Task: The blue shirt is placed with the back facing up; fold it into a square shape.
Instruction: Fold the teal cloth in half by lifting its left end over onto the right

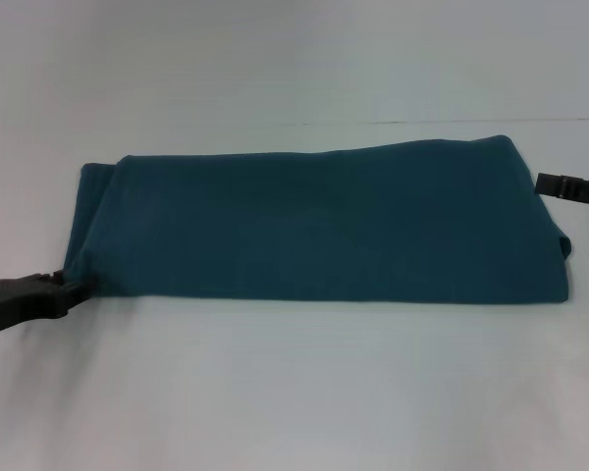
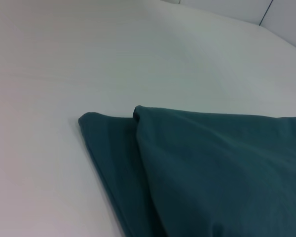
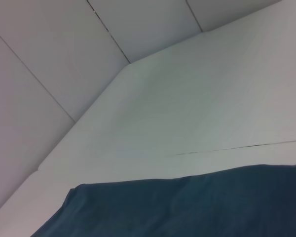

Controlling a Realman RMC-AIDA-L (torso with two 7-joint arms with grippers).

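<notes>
A large dark teal-blue fabric shirt [image 1: 324, 221] lay folded lengthwise on a white table [image 1: 294, 392]. The left gripper [image 1: 67, 290] was closing on its near-left corner; the right gripper [image 1: 569, 186] sat beside the far-right edge, its grip impossible to tell.

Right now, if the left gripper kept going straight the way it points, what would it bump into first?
The left gripper points toward the right, at the near-left corner of the shirt, so it would meet that fabric almost at once; whether it already touches is unclear.

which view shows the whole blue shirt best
The head view: the blue shirt lies whole there, a folded band on the table. The left wrist view catches only one layered corner; the right wrist view only an edge.
</notes>
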